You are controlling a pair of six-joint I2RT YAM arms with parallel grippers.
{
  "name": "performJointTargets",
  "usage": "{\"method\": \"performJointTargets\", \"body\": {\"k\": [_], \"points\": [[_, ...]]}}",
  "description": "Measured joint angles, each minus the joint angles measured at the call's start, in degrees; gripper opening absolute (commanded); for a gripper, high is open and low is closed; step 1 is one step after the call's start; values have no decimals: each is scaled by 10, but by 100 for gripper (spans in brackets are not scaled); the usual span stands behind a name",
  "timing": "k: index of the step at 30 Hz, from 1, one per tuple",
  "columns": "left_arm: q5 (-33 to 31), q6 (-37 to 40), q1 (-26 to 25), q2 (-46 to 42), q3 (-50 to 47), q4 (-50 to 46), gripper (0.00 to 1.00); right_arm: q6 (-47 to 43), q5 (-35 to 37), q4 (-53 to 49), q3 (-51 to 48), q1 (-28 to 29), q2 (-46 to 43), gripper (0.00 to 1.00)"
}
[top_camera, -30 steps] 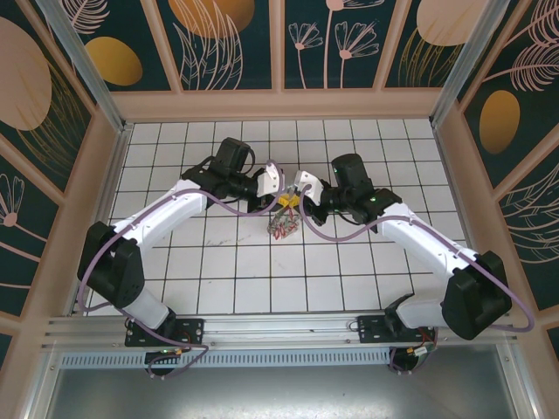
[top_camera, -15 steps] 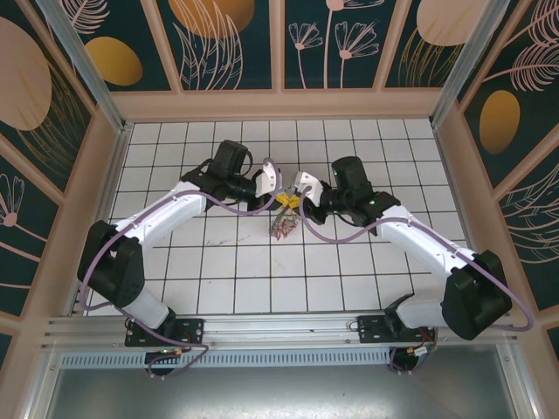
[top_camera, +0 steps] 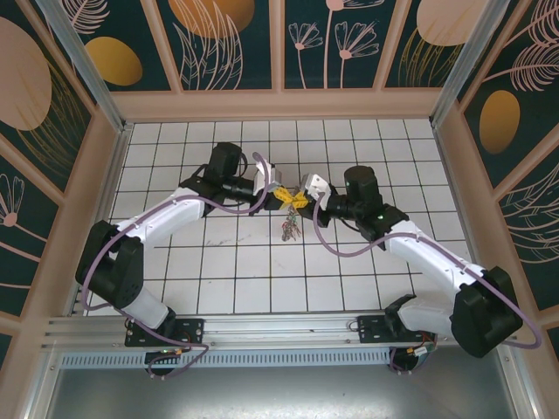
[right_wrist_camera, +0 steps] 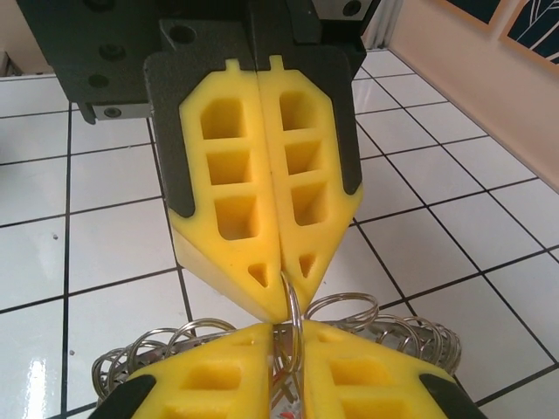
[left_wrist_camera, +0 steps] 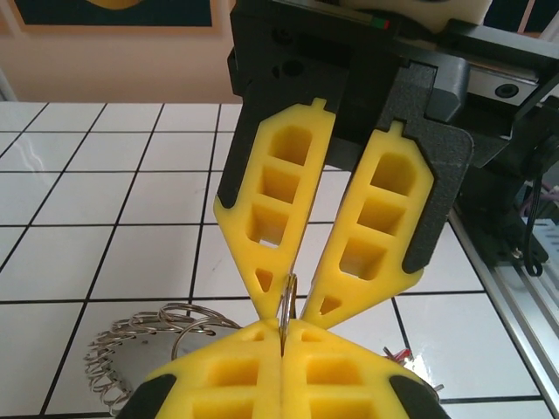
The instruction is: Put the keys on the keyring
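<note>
L gripper [left_wrist_camera: 281, 339]: yellow honeycomb foam pads pinched tight on a thin steel wire loop of the keyring [left_wrist_camera: 144, 353], pale flat disc w/ coiled rim, at table [top_camera: 218, 262] centre. R gripper [left_wrist_camera: 289, 302]: jaws a narrow slit either side of same loop. Glossy white tiles bare all round, edges well apart.

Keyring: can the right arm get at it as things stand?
Probably yes: the right gripper sits at the keyring, jaws slightly apart around one wire loop that the shut left gripper pinches. Nothing stands between.
</note>
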Motion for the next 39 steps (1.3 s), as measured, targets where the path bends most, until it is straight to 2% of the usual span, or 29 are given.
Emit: {"method": "performJointTargets", "body": {"k": [8, 18, 22, 24, 29, 32, 34, 39], "points": [[12, -34, 0, 0, -18, 52, 0, 25, -14, 26, -19, -17, -26, 16], [12, -42, 0, -6, -25, 66, 0, 25, -25, 29, -16, -18, -21, 15], [12, -43, 0, -6, -26, 67, 0, 25, -31, 29, -12, -18, -10, 13], [12, -42, 2, -6, -26, 67, 0, 25, -34, 29, -9, -18, -7, 6], [8, -38, 3, -7, -26, 65, 0, 23, -36, 24, -7, -18, -5, 0], [-4, -16, 2, -7, -21, 41, 12, 18, -36, 9, 0, -18, 0, 0], [-16, 2, 2, -7, -11, 16, 14, 7, -36, -9, 12, -18, 7, 0], [-50, 52, 2, -7, 27, -55, 26, -24, -36, -64, 56, -18, 28, 0]]}}
